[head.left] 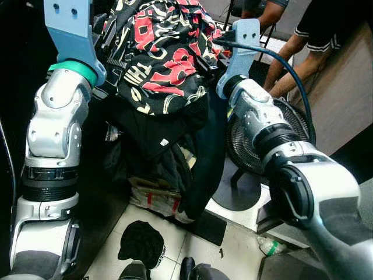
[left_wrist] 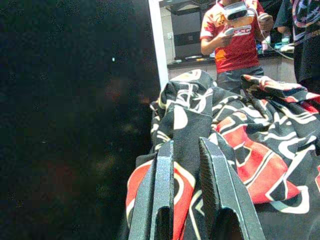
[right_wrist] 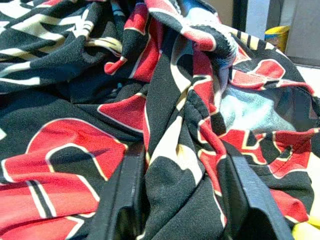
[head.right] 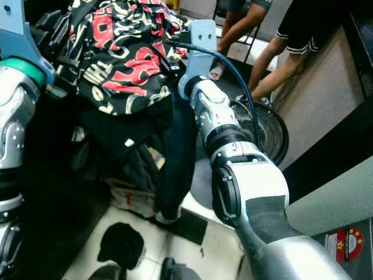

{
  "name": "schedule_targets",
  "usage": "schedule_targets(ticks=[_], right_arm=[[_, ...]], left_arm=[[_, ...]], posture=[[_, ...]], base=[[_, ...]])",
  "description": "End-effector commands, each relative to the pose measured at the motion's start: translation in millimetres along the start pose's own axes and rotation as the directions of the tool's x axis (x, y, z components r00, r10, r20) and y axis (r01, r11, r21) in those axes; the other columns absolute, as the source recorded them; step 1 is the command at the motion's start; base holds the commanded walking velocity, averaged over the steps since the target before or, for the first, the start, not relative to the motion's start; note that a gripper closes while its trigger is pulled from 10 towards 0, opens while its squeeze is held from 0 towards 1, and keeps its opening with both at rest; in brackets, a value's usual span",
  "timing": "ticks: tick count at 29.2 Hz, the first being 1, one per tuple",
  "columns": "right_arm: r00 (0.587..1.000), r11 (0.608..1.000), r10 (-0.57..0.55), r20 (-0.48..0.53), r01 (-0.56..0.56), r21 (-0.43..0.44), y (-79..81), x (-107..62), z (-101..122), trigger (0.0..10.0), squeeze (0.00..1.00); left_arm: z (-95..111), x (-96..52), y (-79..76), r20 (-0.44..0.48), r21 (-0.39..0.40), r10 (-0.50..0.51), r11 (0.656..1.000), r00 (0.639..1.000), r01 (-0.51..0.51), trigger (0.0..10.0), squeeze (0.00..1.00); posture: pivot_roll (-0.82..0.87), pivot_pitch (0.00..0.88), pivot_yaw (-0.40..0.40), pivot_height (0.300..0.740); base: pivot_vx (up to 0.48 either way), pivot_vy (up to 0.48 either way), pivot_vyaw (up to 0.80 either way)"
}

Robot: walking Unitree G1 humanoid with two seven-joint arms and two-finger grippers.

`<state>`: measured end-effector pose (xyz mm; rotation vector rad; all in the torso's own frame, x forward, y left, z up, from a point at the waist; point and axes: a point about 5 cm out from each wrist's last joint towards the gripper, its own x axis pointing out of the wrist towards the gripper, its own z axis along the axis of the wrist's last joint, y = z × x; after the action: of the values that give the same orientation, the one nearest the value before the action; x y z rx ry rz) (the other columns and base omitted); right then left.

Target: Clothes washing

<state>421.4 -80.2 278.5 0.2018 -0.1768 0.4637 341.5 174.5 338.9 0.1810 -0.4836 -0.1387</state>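
both silver arms are raised in front of the robot, reaching to a bundle of laundry that rests between them. on top is a black jersey garment printed with red cloud shapes and cream outlines point(head.left: 157, 52); plainer black clothes point(head.left: 157, 140) hang down from beneath it towards the floor.

the left pincer point(left_wrist: 192, 165) is partly open over the printed garment, its two black fingers a little apart with no cloth pinched between them. the right pincer point(right_wrist: 185, 170) has its fingers set wider, with a thick ridge of the same fabric bunched between them, so it is grasping the garment.

below the bundle, a small black item of clothing point(head.left: 141, 243) lies apart on the white tiled floor. a round black floor fan point(head.left: 265, 137) stands just beside the right arm. people stand beyond the bundle, one in a red shirt point(left_wrist: 232, 35).

judging by this, the gathering step looks under way: the load still rests in a pile, with only the right pincer grasping the top garment. what seems left is carrying it to a washing machine, loading it, and likely collecting the stray piece on the floor.
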Motion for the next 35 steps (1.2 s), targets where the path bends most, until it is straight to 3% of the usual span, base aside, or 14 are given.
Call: schedule_targets(ticks=[1,14,17,22,25,26,27,28,29,30,31,32,34,35], right_arm=[[1.0,0.999,0.008,-0.004,-0.008,0.05,-0.1,-0.9,-3.5,0.0,0.0],[0.981,1.0,0.0,0.195,-0.001,0.009,-4.7,-0.9,31.9,0.0,0.0],[0.909,1.0,0.013,0.417,0.0,-0.03,-9.0,-5.5,85.4,0.0,0.0],[0.824,0.995,0.044,0.565,0.014,-0.097,-7.7,-13.7,125.6,0.0,0.0],[0.634,0.975,0.127,0.763,0.061,-0.214,3.5,-35.7,193.9,0.0,0.0],[0.634,0.975,0.127,0.763,0.061,-0.214,3.5,-35.7,193.9,0.0,0.0],[0.559,0.963,0.164,0.813,0.087,-0.255,10.1,-45.8,217.2,4.0,0.0],[0.559,0.963,0.164,0.813,0.087,-0.255,10.1,-45.8,217.2,4.0,0.0],[0.512,0.955,0.188,0.838,0.104,-0.278,14.5,-52.5,230.5,4.0,0.0],[0.444,0.942,0.226,0.867,0.128,-0.311,21.7,-62.5,247.0,10.0,0.0],[0.444,0.942,0.226,0.867,0.128,-0.311,21.7,-62.5,247.0,10.0,0.0],[0.364,0.923,0.275,0.89,0.159,-0.35,30.8,-74.9,263.7,10.0,0.0],[0.364,0.923,0.275,0.89,0.159,-0.35,30.8,-74.9,263.7,10.0,0.0],[0.276,0.9,0.334,0.901,0.19,-0.392,41.4,-90.4,280.4,10.0,0.0]], left_arm=[[-0.7,-1.5,1.3,-0.008,0.005,0.005,1.0,1.0,-0.005,10.0,0.0],[-3.3,-2.2,2.8,-0.013,0.001,0.01,1.0,1.0,-0.01,10.0,0.0],[-3.2,-3.1,3.7,-0.012,-0.001,0.01,1.0,1.0,-0.01,10.0,0.0],[-2.3,-4.4,4.5,-0.008,-0.001,0.009,1.0,1.0,-0.009,10.0,0.0],[-0.4,-5.7,5.5,-0.001,-0.004,0.01,1.0,1.0,-0.01,10.0,0.0],[-0.4,-5.7,5.5,-0.001,-0.004,0.01,1.0,1.0,-0.01,10.0,0.0],[0.6,-5.9,5.7,0.003,-0.004,0.01,1.0,1.0,-0.01,10.0,0.0],[0.6,-5.9,5.7,0.003,-0.004,0.01,1.0,1.0,-0.01,10.0,0.0],[1.0,-6.0,5.8,0.005,-0.005,0.011,1.0,1.0,-0.011,10.0,0.0],[1.7,-6.1,6.2,0.007,-0.005,0.011,1.0,1.0,-0.011,10.0,0.0],[1.7,-6.1,6.2,0.007,-0.005,0.011,1.0,1.0,-0.011,10.0,0.0],[2.0,-6.1,6.9,0.01,-0.005,0.013,1.0,1.0,-0.013,10.0,0.0],[2.0,-6.1,6.9,0.01,-0.005,0.013,1.0,1.0,-0.013,10.0,0.0],[2.3,-6.2,7.6,0.012,-0.005,0.015,1.0,1.0,-0.015,10.0,0.0]], posture=[[0.22,0.094,-0.034,0.74],[0.2,0.078,-0.025,0.74],[0.19,0.076,-0.023,0.74],[0.18,0.066,-0.019,0.74],[0.17,0.054,-0.017,0.74],[0.17,0.054,-0.017,0.74],[0.17,0.051,-0.018,0.74],[0.17,0.051,-0.018,0.74],[0.17,0.048,-0.018,0.74],[0.17,0.046,-0.017,0.74],[0.17,0.046,-0.017,0.74],[0.16,0.04,-0.017,0.74],[0.16,0.04,-0.017,0.74],[0.16,0.036,-0.017,0.74]], base=[[0.0,0.0,0.0],[0.0,0.0,0.0],[0.0,0.0,0.0],[0.0,0.0,0.0],[0.0,0.0,0.0],[0.0,0.0,0.0],[0.0,0.0,0.0],[0.0,0.0,0.0],[0.0,0.0,0.0],[0.0,0.0,0.0],[0.0,0.0,0.0],[0.0,0.0,0.0],[0.0,0.0,0.0],[0.0,0.0,0.0]])
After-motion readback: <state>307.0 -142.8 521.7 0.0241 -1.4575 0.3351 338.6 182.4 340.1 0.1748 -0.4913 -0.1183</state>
